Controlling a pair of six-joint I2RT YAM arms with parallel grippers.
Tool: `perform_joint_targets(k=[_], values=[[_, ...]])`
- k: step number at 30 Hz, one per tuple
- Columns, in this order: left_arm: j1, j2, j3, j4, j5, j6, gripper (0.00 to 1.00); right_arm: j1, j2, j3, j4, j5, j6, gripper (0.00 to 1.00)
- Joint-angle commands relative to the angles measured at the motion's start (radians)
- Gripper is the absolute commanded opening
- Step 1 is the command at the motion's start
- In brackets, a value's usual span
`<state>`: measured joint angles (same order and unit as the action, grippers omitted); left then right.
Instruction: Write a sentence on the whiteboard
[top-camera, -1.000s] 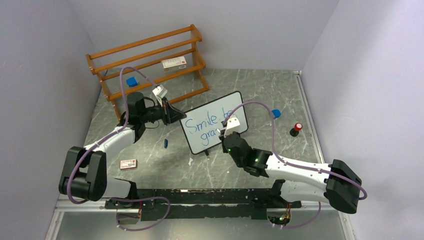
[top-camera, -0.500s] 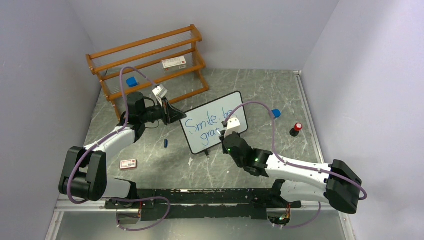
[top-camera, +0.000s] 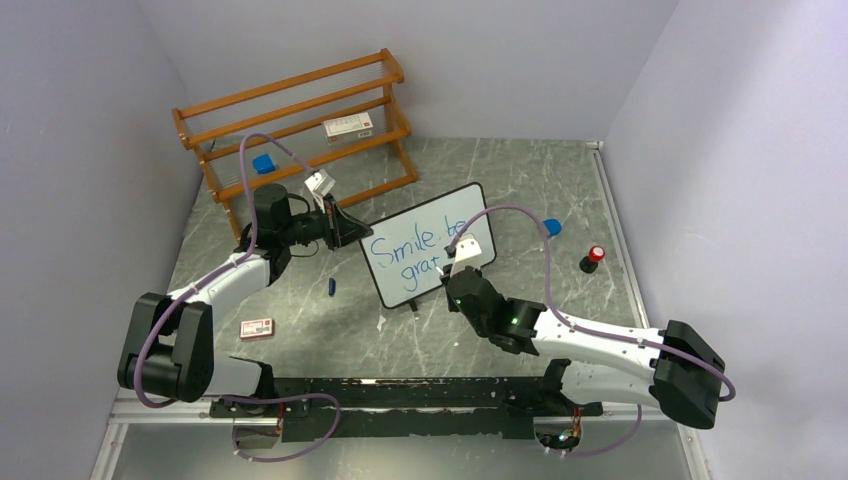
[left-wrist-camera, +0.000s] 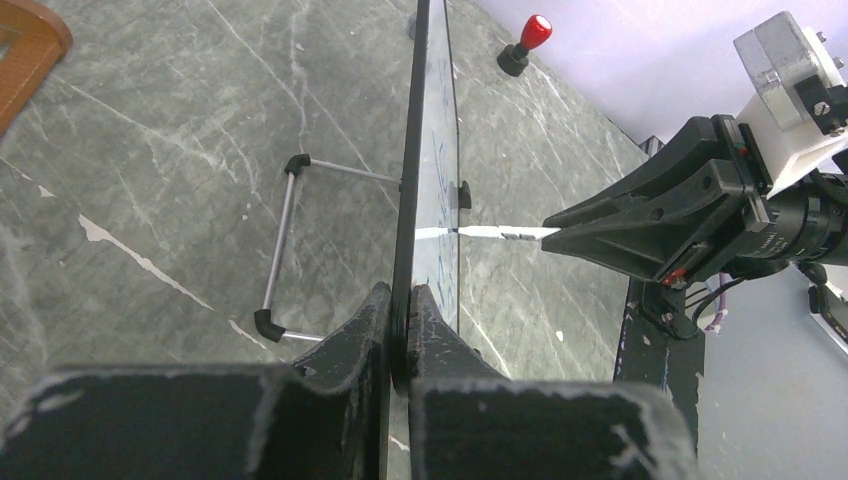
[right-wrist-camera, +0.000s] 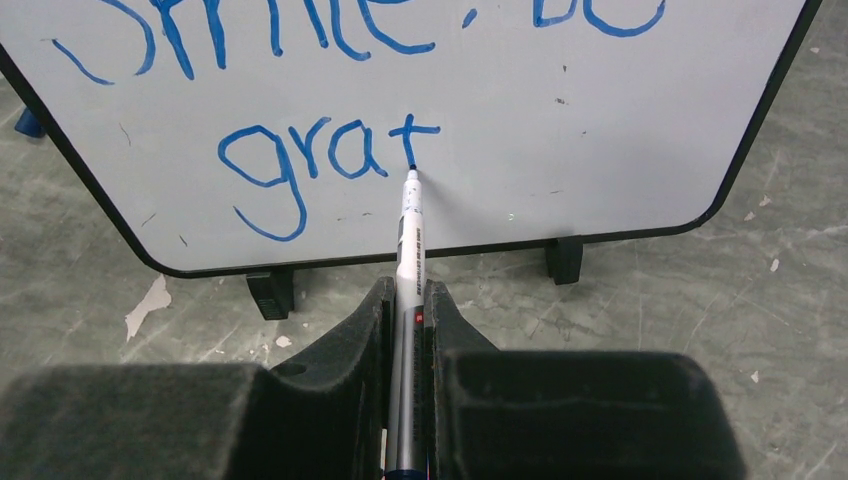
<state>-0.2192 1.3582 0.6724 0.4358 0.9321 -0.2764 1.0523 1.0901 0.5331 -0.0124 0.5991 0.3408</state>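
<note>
The whiteboard (top-camera: 425, 240) stands tilted mid-table, black-framed on two short feet. My left gripper (left-wrist-camera: 402, 292) is shut on its left edge (left-wrist-camera: 412, 180); it also shows in the top view (top-camera: 352, 226). The sentence (right-wrist-camera: 330, 150) reads "Smile. be" over "grat" in blue. My right gripper (right-wrist-camera: 405, 290) is shut on a white marker (right-wrist-camera: 408, 250) whose tip touches the board at the foot of the last "t". The right gripper sits in front of the board in the top view (top-camera: 452, 272).
A wooden rack (top-camera: 300, 120) stands at the back left with a small box and a blue item. A blue cap (top-camera: 332, 288) and a small box (top-camera: 257, 327) lie at the left. A blue object (top-camera: 551, 227) and a red-topped black knob (top-camera: 592, 258) sit at the right.
The second line has grown from "gra" to "grat". The right gripper and marker shifted slightly down the board. The left arm has not moved.
</note>
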Motion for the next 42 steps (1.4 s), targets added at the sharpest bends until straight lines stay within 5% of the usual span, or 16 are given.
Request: perform_joint_targets(k=[1,42], values=[[0.004,0.025,0.006,-0.04,-0.01,0.059,0.05,-0.011,-0.001,-0.016,-0.031,0.013,0.02,0.0],[0.005,0.025,0.007,-0.045,-0.01,0.063,0.05,-0.045,-0.023,-0.017,0.038,0.021,0.003,0.0]])
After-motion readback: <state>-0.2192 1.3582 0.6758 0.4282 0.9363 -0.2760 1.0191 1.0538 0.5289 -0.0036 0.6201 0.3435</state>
